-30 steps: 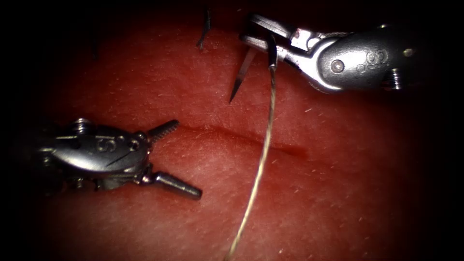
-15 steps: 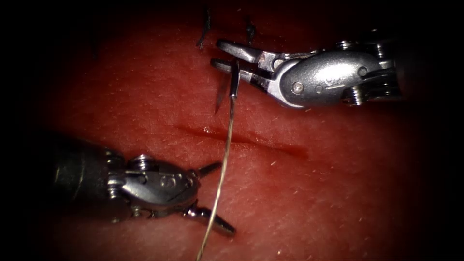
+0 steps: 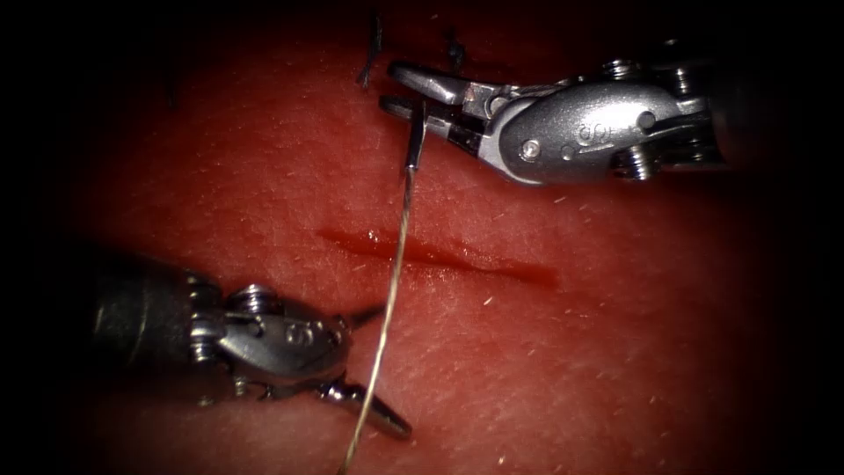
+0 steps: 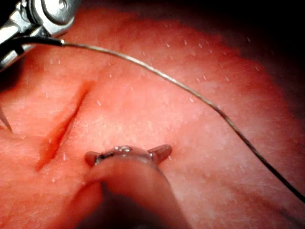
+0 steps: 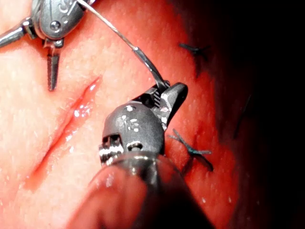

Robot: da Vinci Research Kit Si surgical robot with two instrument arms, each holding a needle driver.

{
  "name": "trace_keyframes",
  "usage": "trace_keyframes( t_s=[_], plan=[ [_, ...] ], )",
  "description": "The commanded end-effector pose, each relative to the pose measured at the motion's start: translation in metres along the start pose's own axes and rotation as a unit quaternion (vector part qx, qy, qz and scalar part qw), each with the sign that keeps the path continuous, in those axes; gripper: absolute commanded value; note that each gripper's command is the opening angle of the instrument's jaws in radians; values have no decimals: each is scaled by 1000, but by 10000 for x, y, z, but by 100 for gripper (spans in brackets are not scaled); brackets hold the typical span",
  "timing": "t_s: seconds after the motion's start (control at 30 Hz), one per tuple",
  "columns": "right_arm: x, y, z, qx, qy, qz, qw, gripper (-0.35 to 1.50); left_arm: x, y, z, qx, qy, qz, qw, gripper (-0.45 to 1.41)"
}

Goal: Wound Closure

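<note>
my right tool [image 3: 396, 92] had its jaws clamped on the needle [image 3: 415, 141] near the swaged end, above the cut [image 3: 440, 255] and clear of the tissue [image 3: 615, 352], while my left tool [image 3: 374, 365] sat below the cut with jaws spread wide and empty, the thread [image 3: 387, 299] running down in front of them. i judged this the set-up before a bite, so the next move called for a squared needle over the cut's edge. since a second ago the right tool had moved left with the needle, and the left had dropped lower and come right to sit behind the thread.
</note>
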Motion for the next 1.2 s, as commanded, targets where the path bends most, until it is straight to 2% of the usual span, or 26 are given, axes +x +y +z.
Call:
trace_keyframes(
  t_s=[0.03, 0.27, 0.5, 0.57, 0.6, 0.67, 0.83, 0.97, 1.03, 1.2],
  plan=[
    [-5, -6, 7, 0, 1, -1, 1000, -35, 2, -1, 6, -2, 0, -1, 1000, 91],
    [-14, -20, 11, -2, 0, -9, 1000, -35, -5, -2, -6, -1, 0, -4, 1000, 86],
    [-12, -22, 17, -4, -2, -10, 1000, -35, -5, -2, -6, -1, -3, -6, 1000, 83],
    [-9, -23, 17, -2, 0, -9, 1000, -35, -4, -2, -5, 0, -10, -6, 1000, 78],
    [-8, -24, 17, -3, 0, -10, 1000, -35, -5, -2, -6, 0, -22, -6, 1000, 65],
    [-9, -30, 17, -3, 1, -16, 1000, -35, -6, 0, -7, 0, -43, -6, 999, 63],
    [-13, -62, 16, -2, 6, -29, 1000, -35, -14, 4, -15, 7, -55, -8, 998, 78],
    [-22, -100, 12, 0, 13, -57, 998, -35, -19, 3, -28, 12, -66, -10, 998, 85],
    [-30, -125, 10, 5, 16, -70, 997, -35, -21, 2, -47, 17, -74, -15, 997, 86],
    [-38, -142, 7, 6, 16, -70, 997, -35, -23, 4, -65, 11, -81, -19, 997, 86]
  ],
)
